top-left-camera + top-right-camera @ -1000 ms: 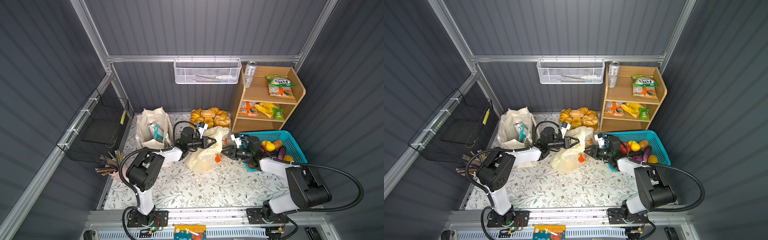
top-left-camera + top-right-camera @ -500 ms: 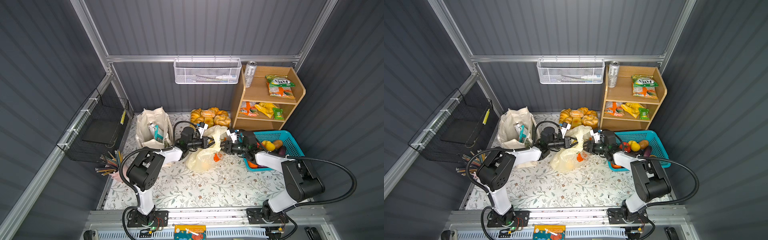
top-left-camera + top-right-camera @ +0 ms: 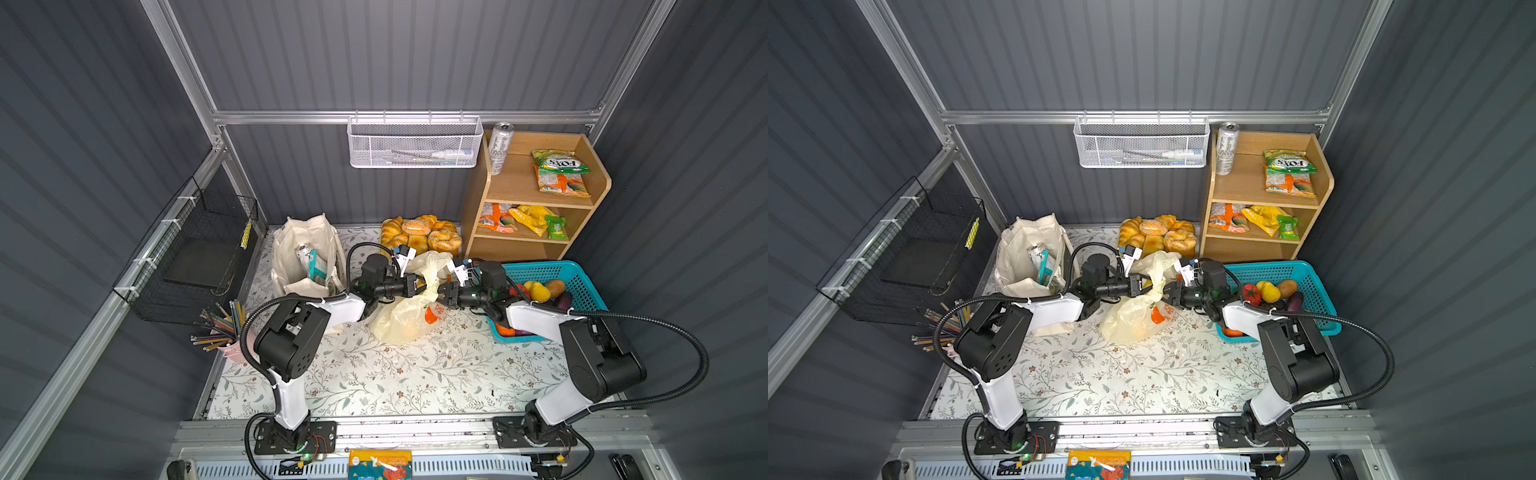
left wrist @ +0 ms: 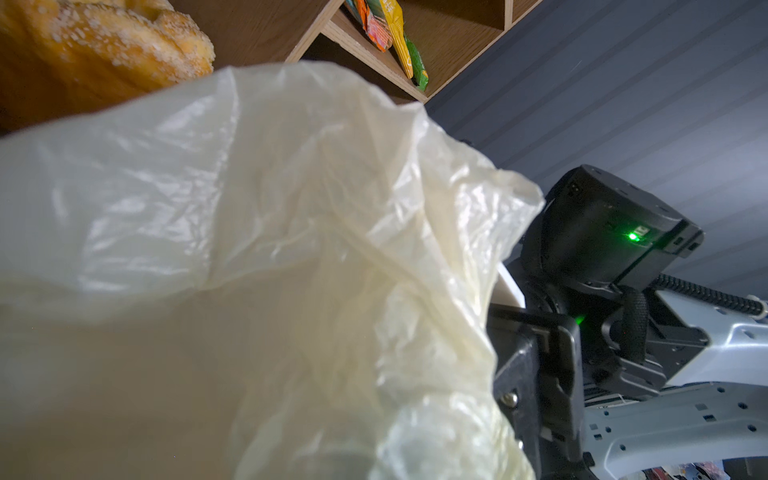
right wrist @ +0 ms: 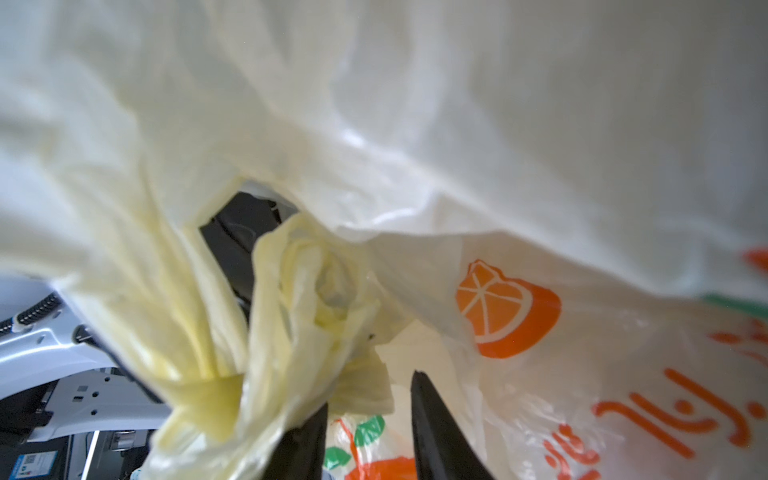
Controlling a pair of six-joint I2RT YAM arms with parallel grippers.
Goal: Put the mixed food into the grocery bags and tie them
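1. The plastic bag lies slumped on the table between the two arms. Its gathered neck is lifted off the table.
2. The left gripper comes at the bag's neck from the left arm's side. It is pressed together on a bunched strand of plastic.
3. The right gripper meets the same neck from the opposite side, almost nose to nose with the left one. Its fingers stand partly spread, with nothing pinched in the gap.
4. The twisted handle loop sits just ahead of the right gripper and off to one finger's side, brushing that finger. Its long axis runs away from the fingertips toward the left arm. The right arm is free and right beside the loop, so taking the loop to tie it looks like its job.
5. Both top views show the grippers facing each other at the bag, but not the finger gap. Only the right wrist view shows the gap and the loop. The left wrist view is mostly filled with plastic and hides the left fingers.
6. The canvas tote, on the left arm's side of the bag, holds a can. Toy fruits lie in the teal basket on the bag's right-arm side, so packing looks unfinished.
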